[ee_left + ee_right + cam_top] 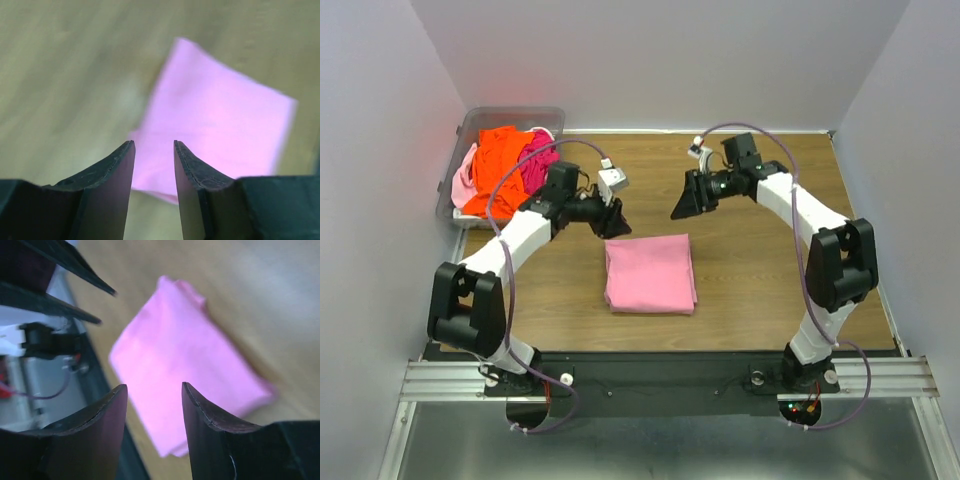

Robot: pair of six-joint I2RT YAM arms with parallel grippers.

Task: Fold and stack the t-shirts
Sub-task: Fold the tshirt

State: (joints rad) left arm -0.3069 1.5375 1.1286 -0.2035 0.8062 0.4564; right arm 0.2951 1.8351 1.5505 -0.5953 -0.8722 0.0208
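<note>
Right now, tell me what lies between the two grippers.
Only bare table, in the top view. The left gripper and right gripper hang apart; the folded shirt lies nearer the bases.

text: not seeing anything readable anywhere
labels/brands: nothing's showing on the folded pink t-shirt [650,272] or the clear bin [516,111]
numbers/signs: none coming through

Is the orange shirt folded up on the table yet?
No, the bright orange cotton t-shirt lies crumpled in the clear plastic bin.
</note>
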